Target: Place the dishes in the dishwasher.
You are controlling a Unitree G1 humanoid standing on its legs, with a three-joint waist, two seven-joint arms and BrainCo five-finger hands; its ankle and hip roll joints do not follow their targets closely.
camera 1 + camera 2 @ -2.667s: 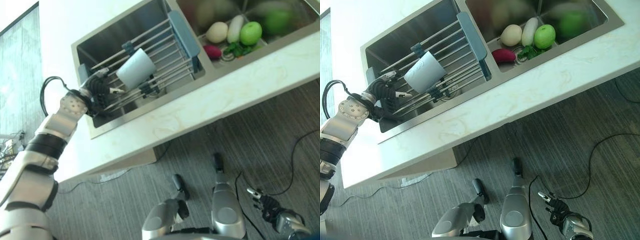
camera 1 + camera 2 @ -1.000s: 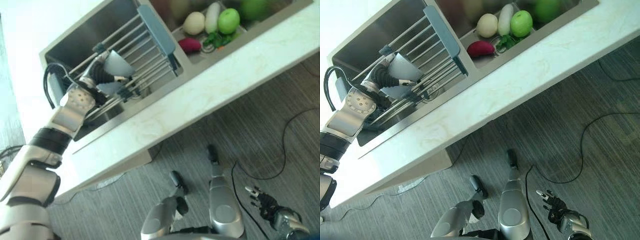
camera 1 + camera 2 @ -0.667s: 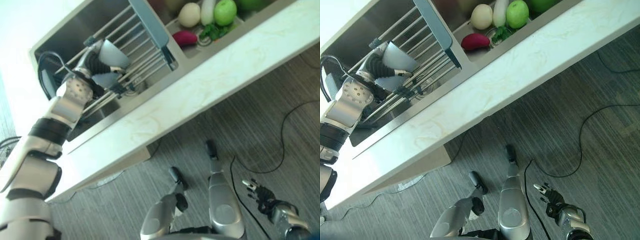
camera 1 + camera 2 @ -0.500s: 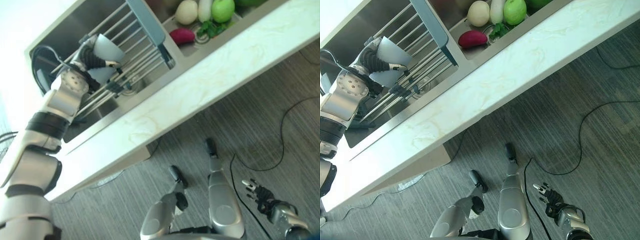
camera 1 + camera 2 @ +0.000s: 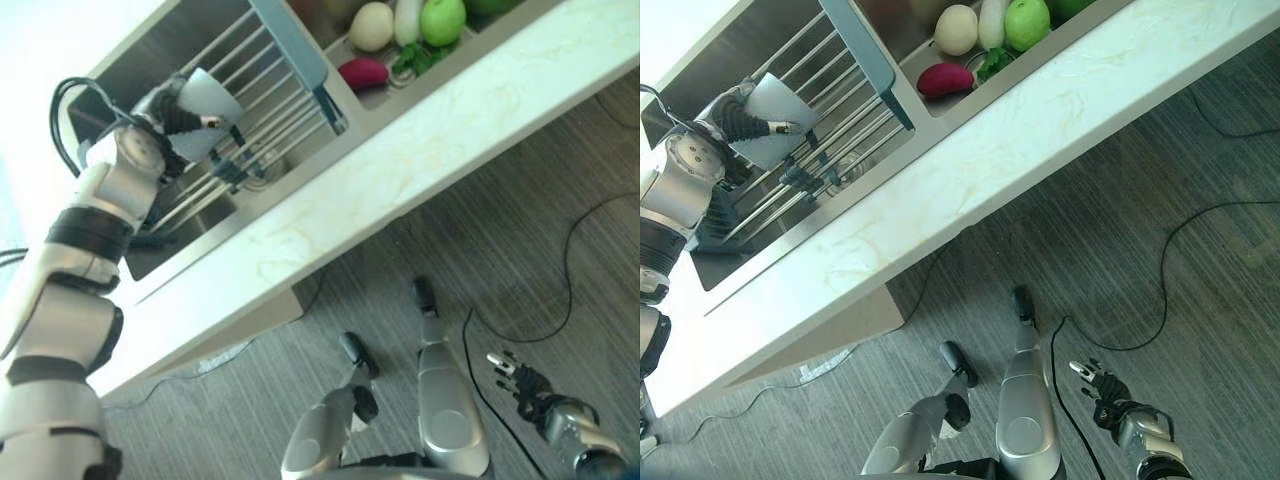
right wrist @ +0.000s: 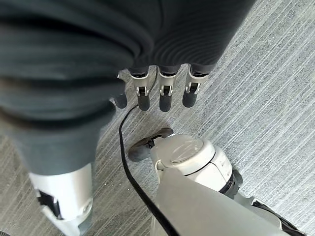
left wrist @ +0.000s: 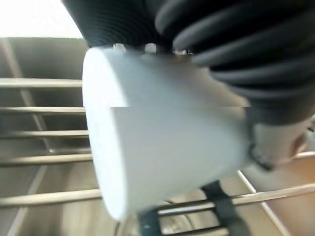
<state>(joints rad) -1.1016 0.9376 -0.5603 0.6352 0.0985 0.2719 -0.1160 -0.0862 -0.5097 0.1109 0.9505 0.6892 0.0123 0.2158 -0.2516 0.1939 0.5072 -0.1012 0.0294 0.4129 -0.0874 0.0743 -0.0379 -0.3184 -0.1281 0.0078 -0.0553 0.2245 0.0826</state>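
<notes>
Nearest, hanging idle low at right with relaxed fingers, right hand (image 5: pixel 1110 387); farther left, curling left hand (image 5: pixel 168 112) around white cup (image 5: pixel 205 103) above sink rack (image 5: pixel 830 130), probably gripping something light, rigid, slick, breakable, best held round its wall.

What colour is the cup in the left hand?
White cup, clearest in the left wrist view.

A smooth, matt white cup (image 5: pixel 208 100) lies over a rack of shiny metal rods (image 5: pixel 262 95) in a brushed steel sink (image 5: pixel 160 50). The worktop (image 5: pixel 420 150) looks like polished pale marble; the floor (image 5: pixel 560 160) is grey ribbed carpet.
</notes>
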